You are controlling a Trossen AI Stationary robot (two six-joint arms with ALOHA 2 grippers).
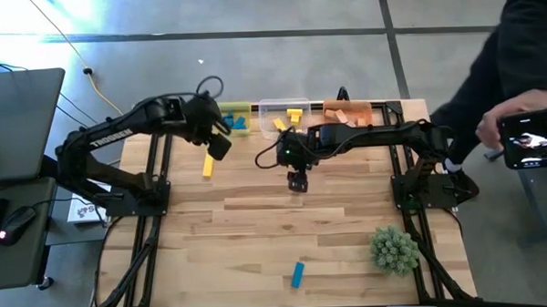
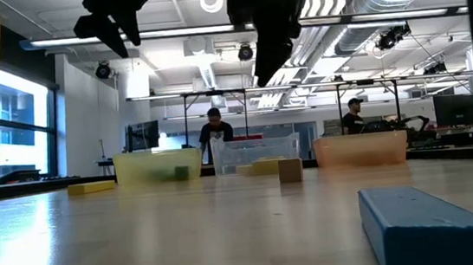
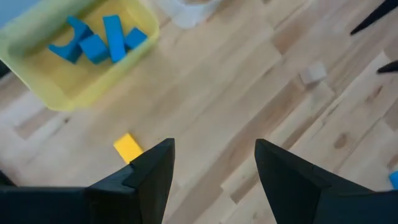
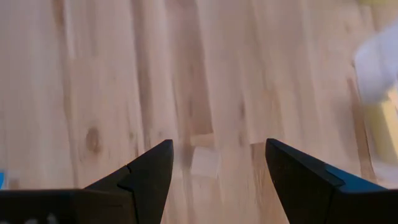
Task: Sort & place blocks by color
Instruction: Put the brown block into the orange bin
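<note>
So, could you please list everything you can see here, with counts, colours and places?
Bins: three in a row at the far edge; yellow, clear, orange.
Blue blocks: several in the yellow bin; one loose near the front edge.
Yellow blocks: some in the clear bin; one loose below the yellow bin.
Tan blocks: several in the orange bin; one loose mid-table.
Plant ball: one, green, front right.
Person: one, right of the table, holding a phone.
Left gripper: open, above the loose yellow block.
Right gripper: open, above the tan block.
</note>
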